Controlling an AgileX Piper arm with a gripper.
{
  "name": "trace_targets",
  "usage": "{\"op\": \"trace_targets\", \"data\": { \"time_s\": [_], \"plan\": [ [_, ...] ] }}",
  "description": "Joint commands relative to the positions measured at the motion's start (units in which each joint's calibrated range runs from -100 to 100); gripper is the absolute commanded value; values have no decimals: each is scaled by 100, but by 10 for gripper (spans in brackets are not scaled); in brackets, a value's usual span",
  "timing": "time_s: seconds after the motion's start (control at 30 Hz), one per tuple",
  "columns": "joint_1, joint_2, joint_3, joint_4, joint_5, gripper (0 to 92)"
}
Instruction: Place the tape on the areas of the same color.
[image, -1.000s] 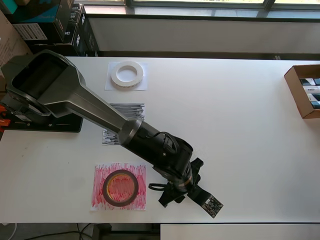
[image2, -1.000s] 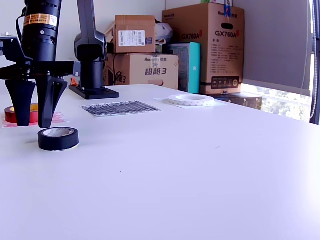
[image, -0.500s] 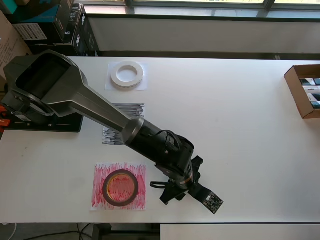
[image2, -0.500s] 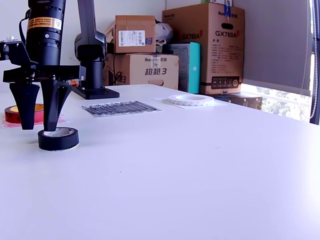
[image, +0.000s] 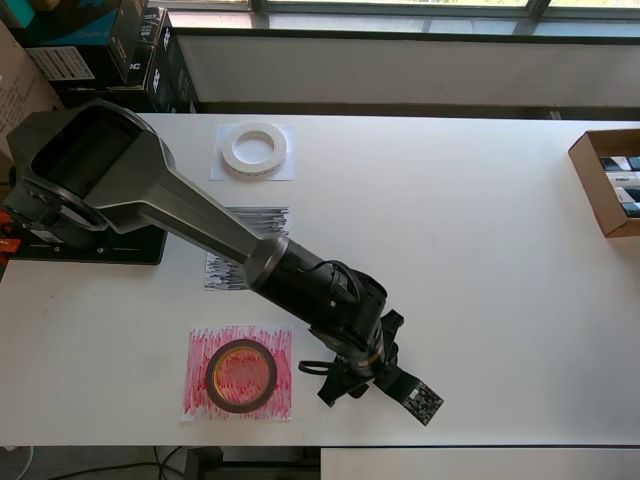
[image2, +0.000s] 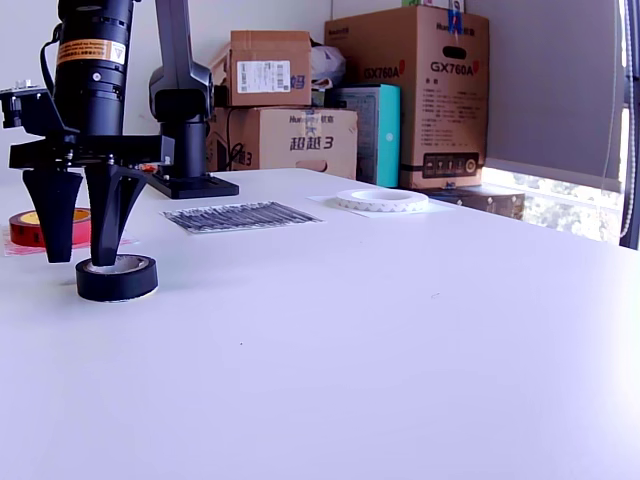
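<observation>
A black tape roll lies flat on the white table; in the overhead view only a sliver shows beside the wrist. My gripper points straight down over it and is open. One finger reaches into the roll's hole and the other stands outside, on the exterior view's left. A red tape rests on the red scribbled sheet. On the plain white sheet sits a white tape. The black scribbled sheet carries nothing and the arm partly covers it.
The arm's base stands at the overhead view's left edge. An open cardboard box sits at the right edge. Stacked cartons line the back of the table. The table's front edge runs close below the gripper.
The gripper has come down over the black tape and shifted slightly to the exterior view's right. One finger now dips into the ring's hole. The tapes have not moved.
</observation>
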Motion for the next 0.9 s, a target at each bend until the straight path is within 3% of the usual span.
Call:
{"op": "trace_targets", "data": {
  "time_s": [0.0,0.63,0.73,0.87],
  "plan": [
    [-6,38,-27,52,-12,523],
    [-14,113,-18,52,-12,517],
    [-14,113,-18,52,-20,420],
    [-14,113,-36,52,21,129]
  ]
}}
